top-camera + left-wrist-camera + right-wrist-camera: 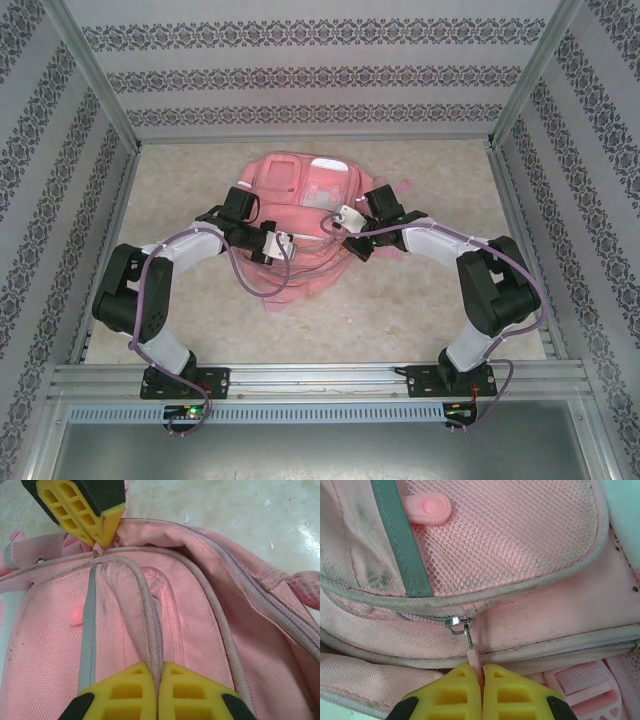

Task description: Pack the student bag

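Student bag (296,178): large pink woven-fabric backpack, flat on the mottled beige table (425,310), front pockets up, long axis near-to-far. Both arms are on it, one per side, about equally close.

Right gripper (482,672), on the bag's right side: yellow fingers pressed together on the thin pink zip pull (475,656). The pull hangs off the small metal slider (457,623) just ahead of the fingertips.

Left gripper (159,669), on the bag's left side: jaws together, pinching a raised grey-piped seam (150,615) of the front panel.

Key relation: the zip track runs crosswise to the right fingers, along the bag's pocket edge. My read is the pull has to follow the track sideways, with the left grip as anchor. Which direction opens it: can't tell.

Looks: mesh-textured, soft, slack. Dark scuffs beside the grey reflective strip (400,540). Round pink rubber tab (427,507) on the pocket.
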Tool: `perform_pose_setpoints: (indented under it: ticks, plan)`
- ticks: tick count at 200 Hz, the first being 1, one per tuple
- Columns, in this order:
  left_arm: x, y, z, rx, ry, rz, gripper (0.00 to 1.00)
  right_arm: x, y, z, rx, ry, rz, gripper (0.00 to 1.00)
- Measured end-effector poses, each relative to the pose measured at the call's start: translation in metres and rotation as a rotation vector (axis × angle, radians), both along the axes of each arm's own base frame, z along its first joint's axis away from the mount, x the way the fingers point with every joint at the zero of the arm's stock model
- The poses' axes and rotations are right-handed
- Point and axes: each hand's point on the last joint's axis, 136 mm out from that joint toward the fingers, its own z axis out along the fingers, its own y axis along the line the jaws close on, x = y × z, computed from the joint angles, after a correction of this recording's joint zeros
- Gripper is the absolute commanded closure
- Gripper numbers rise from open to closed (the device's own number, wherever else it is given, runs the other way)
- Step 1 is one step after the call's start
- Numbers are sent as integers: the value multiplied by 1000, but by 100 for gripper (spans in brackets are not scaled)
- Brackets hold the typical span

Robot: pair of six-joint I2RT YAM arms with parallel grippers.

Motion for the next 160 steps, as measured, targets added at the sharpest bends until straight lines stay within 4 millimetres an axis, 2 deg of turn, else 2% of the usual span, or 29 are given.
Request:
perform_pose_setpoints:
  ticks: [11, 38, 52, 70, 74, 80, 91, 101, 110, 112, 115, 117, 139, 145, 160]
  plan:
    - [0, 0, 1, 2, -4, -5, 100, 0, 1, -2, 12, 0, -10, 97]
    - [-3, 1, 0, 10, 9, -12, 100, 0, 2, -5, 18, -24, -12, 76]
    - [-9, 2, -2, 18, 46, -12, 95, 5, -11, -7, -14, -49, -73, 69]
    - [-19, 0, 1, 25, 99, 6, 82, 8, -34, -3, -21, -58, -165, 62]
    - [-21, -1, 3, 22, 106, 8, 72, 9, -38, 0, -13, -60, -185, 59]
    - [-25, -4, 7, 11, 130, 17, 63, 9, -43, 6, -2, -69, -211, 52]
    - [-32, -13, 21, -33, 161, 24, 60, 11, -50, 22, 33, -97, -254, 46]
    - [-37, -20, 38, -86, 183, 28, 57, 11, -52, 41, 77, -137, -286, 36]
    - [-39, -25, 55, -137, 192, 40, 49, 10, -53, 60, 121, -178, -313, 26]
    - [-39, -26, 59, -149, 195, 45, 47, 10, -53, 64, 127, -193, -310, 20]
    - [-38, -27, 66, -170, 190, 51, 42, 9, -54, 70, 146, -201, -325, 5]
    - [-37, -27, 70, -181, 190, 59, 39, 8, -55, 75, 153, -216, -329, 3]
    - [-29, -29, 117, -313, 131, 137, 16, 4, -68, 115, 234, -325, -414, 2]
    - [-27, -27, 129, -355, 109, 163, 1, 4, -76, 126, 255, -359, -457, 2]
    - [-19, -15, 154, -460, 67, 250, 1, 2, -100, 146, 297, -424, -570, 2]
